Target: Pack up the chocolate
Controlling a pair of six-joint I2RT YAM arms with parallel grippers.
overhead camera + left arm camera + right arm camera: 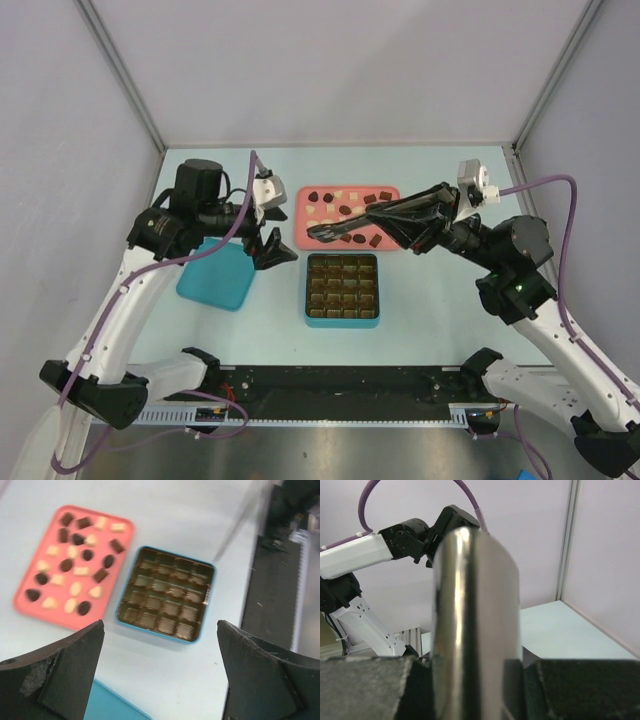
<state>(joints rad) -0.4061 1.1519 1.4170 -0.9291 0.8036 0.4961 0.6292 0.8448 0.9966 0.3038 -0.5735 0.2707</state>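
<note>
Small chocolates [66,565] in dark brown, reddish-brown and cream-white, some round or oval and some square, lie scattered one layer deep on a pink tray [60,615]. The tray sits flat on the table just behind the teal box [342,321], whose gold-brown grid of compartments faces up.

To the left of the box, the left gripper [278,248] hovers over the table beside the box's far left corner. Its jaws are spread wide and hold nothing, and its wrist camera looks down on both box and tray. The left arm rises from its base at the table's front left and bends at an elbow well out to the left. Its forearm runs back toward the box above a flat teal lid [215,278].

The right arm folds at an elbow to the right of the box and stretches left. The right gripper [472,680] is clamped on shiny metal tongs [475,605]. In the overhead view the tongs' tips are over the tray's left part, behind the box. Whether they touch a chocolate cannot be told.
</note>
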